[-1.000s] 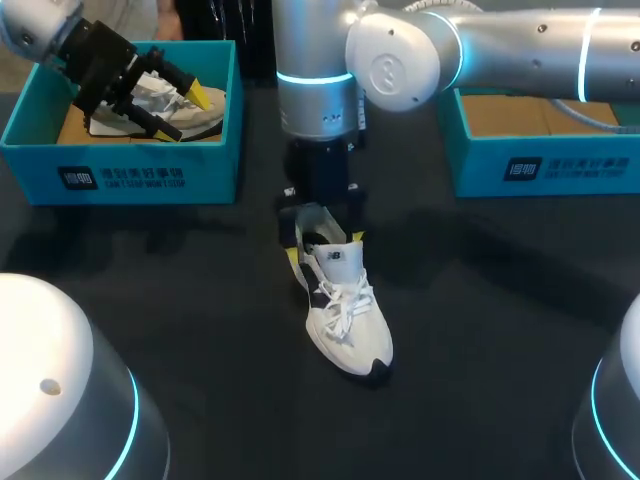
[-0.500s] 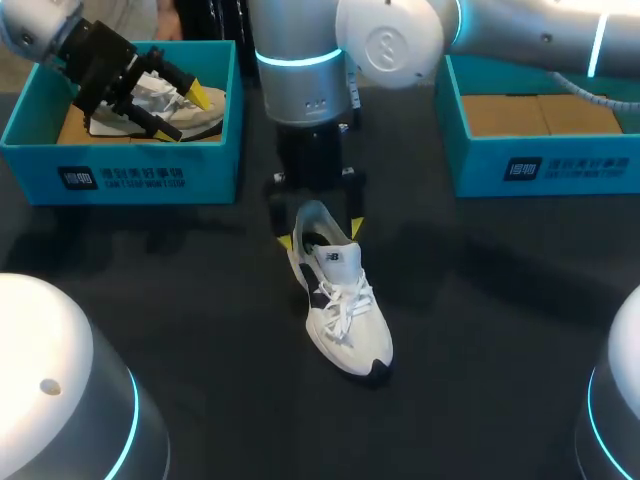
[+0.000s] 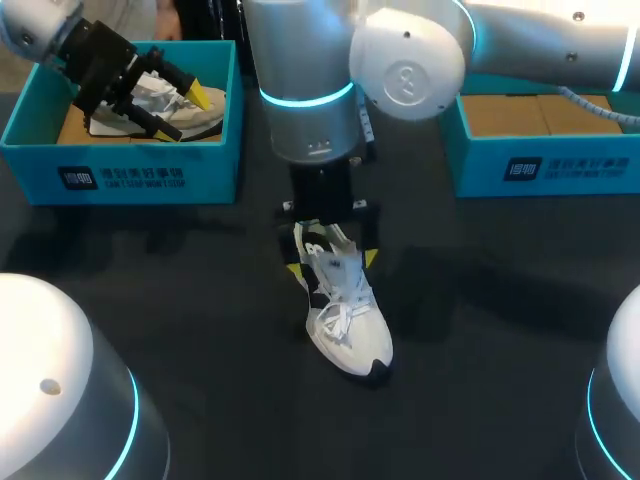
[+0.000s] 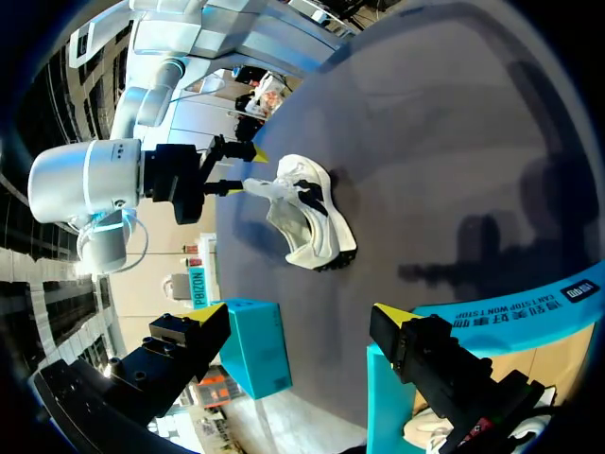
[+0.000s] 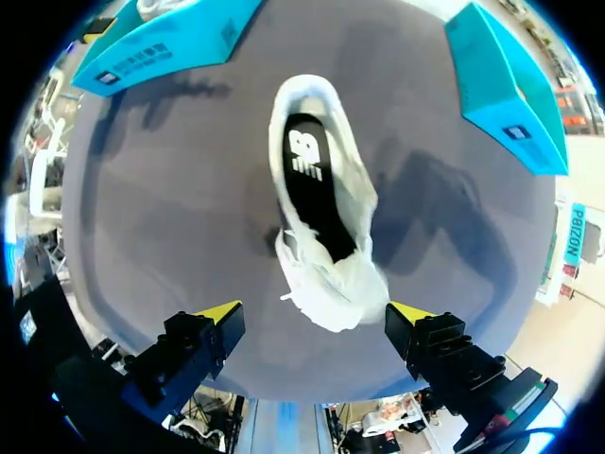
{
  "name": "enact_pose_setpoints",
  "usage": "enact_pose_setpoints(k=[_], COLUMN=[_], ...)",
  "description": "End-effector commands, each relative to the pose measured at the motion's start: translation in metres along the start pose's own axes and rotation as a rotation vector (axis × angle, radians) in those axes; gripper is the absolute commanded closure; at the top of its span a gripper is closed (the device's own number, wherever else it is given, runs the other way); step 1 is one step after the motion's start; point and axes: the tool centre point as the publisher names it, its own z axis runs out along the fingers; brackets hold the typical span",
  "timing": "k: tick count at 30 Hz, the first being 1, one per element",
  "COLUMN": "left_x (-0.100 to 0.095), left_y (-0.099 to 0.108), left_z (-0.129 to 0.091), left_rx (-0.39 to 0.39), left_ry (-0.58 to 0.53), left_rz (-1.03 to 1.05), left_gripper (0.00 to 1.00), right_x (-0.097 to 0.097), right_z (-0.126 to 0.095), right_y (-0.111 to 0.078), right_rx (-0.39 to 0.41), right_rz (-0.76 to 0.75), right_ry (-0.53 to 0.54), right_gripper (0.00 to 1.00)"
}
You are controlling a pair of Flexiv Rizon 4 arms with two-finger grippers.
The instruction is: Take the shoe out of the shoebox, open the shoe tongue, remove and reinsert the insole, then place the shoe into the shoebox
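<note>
The shoe [image 3: 345,310] stood on the table [image 3: 480,330]. The right gripper [image 5: 317,312] was above its tongue, jaws spread, probably to open the tongue. The left gripper [image 3: 180,108] hung idle over the shoebox [image 3: 140,175], jaws spread too.

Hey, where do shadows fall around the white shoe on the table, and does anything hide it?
Head view: the right arm covers part of the heel end of the white shoe; a soft shadow lies on the table toward the right shoebox. Right wrist view: shoe unhidden, broad shadow beside it. Left wrist view: unhidden too, dark shadow beside it.
</note>
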Motion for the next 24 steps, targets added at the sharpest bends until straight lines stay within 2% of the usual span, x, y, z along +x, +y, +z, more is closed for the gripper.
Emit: enact_pose_setpoints(k=[1, 6, 12, 13, 14, 16, 19, 24], left_x=[0.000, 0.000, 0.000, 0.000, 0.000, 0.000, 0.000, 0.000], left_y=[-0.001, -0.001, -0.001, -0.001, -0.001, -0.001, -0.001, -0.001], left_z=[0.000, 0.000, 0.000, 0.000, 0.000, 0.000, 0.000, 0.000], left_rx=[-0.002, -0.002, -0.002, -0.002, -0.002, -0.002, -0.002, -0.002], left_ry=[0.003, 0.003, 0.003, 0.003, 0.003, 0.003, 0.003, 0.003], left_rz=[0.001, 0.001, 0.001, 0.001, 0.001, 0.001, 0.001, 0.001], left_gripper=[0.00, 0.00, 0.00, 0.00, 0.00, 0.00, 0.00, 0.00], right_x=[-0.010, -0.015, -0.010, -0.008, -0.005, 0.000, 0.006, 0.009], right_z=[-0.011, -0.020, -0.003, 0.001, 0.004, 0.009, 0.020, 0.034], right_y=[-0.005, -0.005, -0.017, -0.018, -0.019, -0.021, -0.025, -0.027], right_rx=[-0.051, -0.044, -0.036, -0.036, -0.036, -0.034, -0.034, -0.028], right_rz=[0.008, 0.004, 0.025, 0.028, 0.031, 0.035, 0.048, 0.057], right_ry=[-0.032, -0.043, 0.003, 0.009, 0.013, 0.026, 0.044, 0.065], right_gripper=[0.00, 0.00, 0.00, 0.21, 0.25, 0.29, 0.50, 0.53])
